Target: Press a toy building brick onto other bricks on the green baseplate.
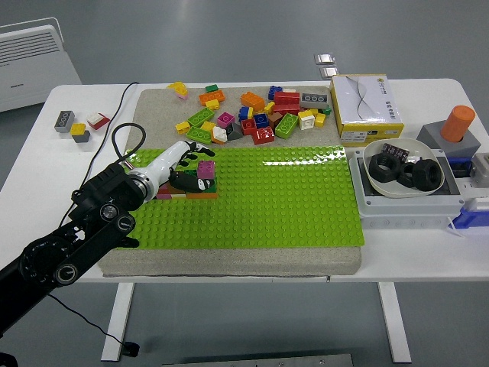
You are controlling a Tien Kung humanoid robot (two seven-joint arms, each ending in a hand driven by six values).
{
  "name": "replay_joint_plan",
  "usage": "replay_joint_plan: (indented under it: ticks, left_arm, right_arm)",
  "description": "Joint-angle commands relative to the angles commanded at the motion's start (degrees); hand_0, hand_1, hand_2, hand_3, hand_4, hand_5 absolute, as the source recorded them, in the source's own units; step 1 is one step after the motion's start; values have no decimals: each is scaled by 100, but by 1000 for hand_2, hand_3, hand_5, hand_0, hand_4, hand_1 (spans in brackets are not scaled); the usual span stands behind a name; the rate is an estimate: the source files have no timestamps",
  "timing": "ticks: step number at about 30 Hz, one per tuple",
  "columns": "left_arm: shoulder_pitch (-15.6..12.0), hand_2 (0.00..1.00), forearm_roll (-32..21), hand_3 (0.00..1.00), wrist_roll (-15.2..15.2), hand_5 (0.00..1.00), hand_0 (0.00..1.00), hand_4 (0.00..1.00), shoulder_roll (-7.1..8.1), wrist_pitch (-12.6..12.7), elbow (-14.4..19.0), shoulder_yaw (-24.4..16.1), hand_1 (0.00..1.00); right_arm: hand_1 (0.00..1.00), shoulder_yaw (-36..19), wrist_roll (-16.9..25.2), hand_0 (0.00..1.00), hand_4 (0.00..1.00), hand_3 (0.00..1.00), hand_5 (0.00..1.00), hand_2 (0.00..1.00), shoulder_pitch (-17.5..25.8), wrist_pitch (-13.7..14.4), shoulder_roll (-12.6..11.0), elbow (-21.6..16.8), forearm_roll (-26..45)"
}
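The green baseplate [267,195] lies across the grey mat. At its left end stands a small stack of bricks with a magenta brick [205,169] on top and green and orange bricks [189,194] under it. My left hand [183,162] comes in from the lower left, its white and black fingers spread open around the magenta brick. The right arm is out of view.
A pile of loose bricks [260,115] lies on the mat behind the baseplate. A yellow-and-white box [365,107], a bowl of black rings [403,172] and an orange cylinder [457,124] stand at the right. Small bricks [76,125] and a cable [126,141] lie at the left.
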State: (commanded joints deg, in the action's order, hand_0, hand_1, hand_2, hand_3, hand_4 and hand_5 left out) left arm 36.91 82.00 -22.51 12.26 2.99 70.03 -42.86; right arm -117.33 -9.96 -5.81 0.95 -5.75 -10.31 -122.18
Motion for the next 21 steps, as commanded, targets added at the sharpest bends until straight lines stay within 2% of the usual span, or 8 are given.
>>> replay_joint_plan:
  ticks: [6,9,12,13,16,17,18,21]
  left_arm:
    - [-119,933,582,760,43,2,907,796,173,131,564,-279,925]
    - [-184,933,1124,760,3,2,907,796,379,195,974,-392,925]
    - [-200,933,1683,760,-108,2,907,796,601,5,1357,-308,925]
    - [-199,940,1858,667,-149,194,998,890,651,-74,1477,-258,949]
    - [-210,940,2250,667,-246,194,998,890,666,-252,1635,-156,949]
    - [-216,940,2386,667,-275,194,998,890,650,-301,1662,-134,949]
    - [-222,947,2529,673,-307,271,998,919,616,-355,1675,-108,953]
    - [-218,947,2836,673,-354,271,998,919,525,-448,1633,-53,953]
  right_arm:
    - [677,-8,5,520,726,686,786,718,15,-2,0,0,-6]
    - [676,-2,7,519,725,687,784,718,23,0,-4,0,-5]
    - [676,2,11,519,725,687,784,718,25,1,-10,0,-5]
    - [676,-1,12,519,723,686,783,719,24,0,-14,0,-6]
    - [676,-21,19,519,723,686,783,719,13,-7,-22,0,-26]
    - [676,-27,21,519,723,686,783,719,8,-9,-24,0,-34]
    - [674,-31,25,519,724,686,784,717,3,-12,-28,0,-37]
    - [674,-13,37,519,724,686,784,717,-5,-21,-40,0,-16]
